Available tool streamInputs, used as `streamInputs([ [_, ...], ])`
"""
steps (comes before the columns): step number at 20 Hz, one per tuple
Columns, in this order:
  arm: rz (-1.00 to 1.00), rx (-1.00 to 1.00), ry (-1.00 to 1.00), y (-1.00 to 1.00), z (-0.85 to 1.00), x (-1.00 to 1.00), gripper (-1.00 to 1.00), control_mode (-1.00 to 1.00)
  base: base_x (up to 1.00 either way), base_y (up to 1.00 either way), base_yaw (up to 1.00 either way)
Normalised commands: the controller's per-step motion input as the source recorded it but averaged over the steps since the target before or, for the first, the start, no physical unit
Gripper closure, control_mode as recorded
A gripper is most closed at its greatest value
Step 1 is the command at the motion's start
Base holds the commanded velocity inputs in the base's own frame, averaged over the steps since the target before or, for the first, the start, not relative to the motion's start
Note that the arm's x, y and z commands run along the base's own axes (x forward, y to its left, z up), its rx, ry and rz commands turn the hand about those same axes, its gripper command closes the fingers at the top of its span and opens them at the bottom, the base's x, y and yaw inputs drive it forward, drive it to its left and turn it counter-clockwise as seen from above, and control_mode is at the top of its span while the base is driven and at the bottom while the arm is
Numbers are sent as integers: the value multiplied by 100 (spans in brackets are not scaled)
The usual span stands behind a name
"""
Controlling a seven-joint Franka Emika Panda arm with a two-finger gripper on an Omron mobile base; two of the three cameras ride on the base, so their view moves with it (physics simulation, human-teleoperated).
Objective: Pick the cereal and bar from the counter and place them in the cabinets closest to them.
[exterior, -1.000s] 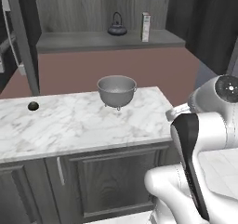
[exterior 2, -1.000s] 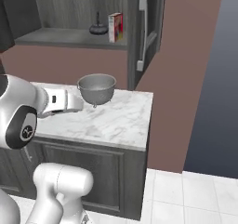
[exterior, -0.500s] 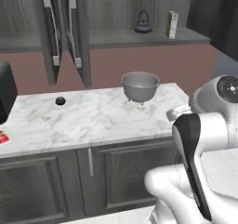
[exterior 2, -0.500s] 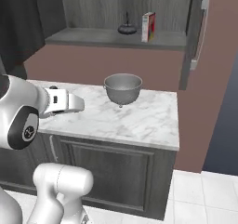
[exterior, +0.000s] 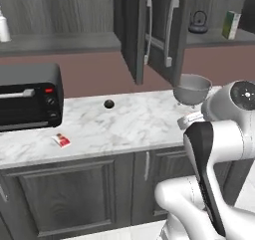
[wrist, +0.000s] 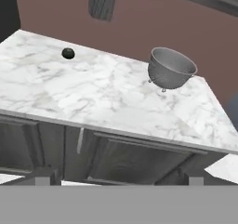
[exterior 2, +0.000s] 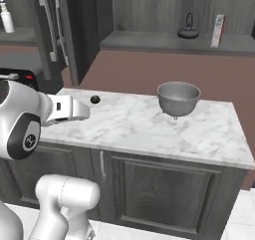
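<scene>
The cereal (exterior: 230, 25) stands upright on the grey shelf board of the wall cabinets (exterior: 219, 37), beside a black kettle; it appears again as the cereal (exterior 2: 217, 30) at the far right of the shelf (exterior 2: 149, 41). The bar (exterior: 62, 140) lies flat near the front edge of the marble counter (exterior: 129, 127), just right of the toaster oven. My gripper (wrist: 119, 181) is held back short of the counter's front edge, its tips wide apart, open and empty. The hand (exterior 2: 74, 109) is tucked close to my body.
A black toaster oven (exterior: 27, 97) sits at the counter's left. A small black knob (exterior: 108, 103) lies mid-counter and a grey colander (exterior: 191, 88) stands at the right. Dark cupboard doors (exterior: 157, 30) hang open above. A white spray bottle (exterior: 4, 27) stands on the left shelf.
The base has driven left, so the whole scene has slid right in both base views. The toaster oven and the bar have come further into view. The arm keeps its folded pose.
</scene>
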Motion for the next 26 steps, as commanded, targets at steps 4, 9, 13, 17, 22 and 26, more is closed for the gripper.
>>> streamInputs([
  [4,0,0,0,0,0,0,-100,100,-24,86,0],
  [9,0,0,0,0,0,0,-100,100,-18,86,0],
  [13,0,0,0,0,0,0,-100,100,-11,71,0],
  [17,0,0,0,0,0,0,-100,100,-4,48,0],
  [22,0,0,0,0,0,0,-100,100,-2,36,0],
  [26,0,0,0,0,0,0,-100,100,-5,43,0],
])
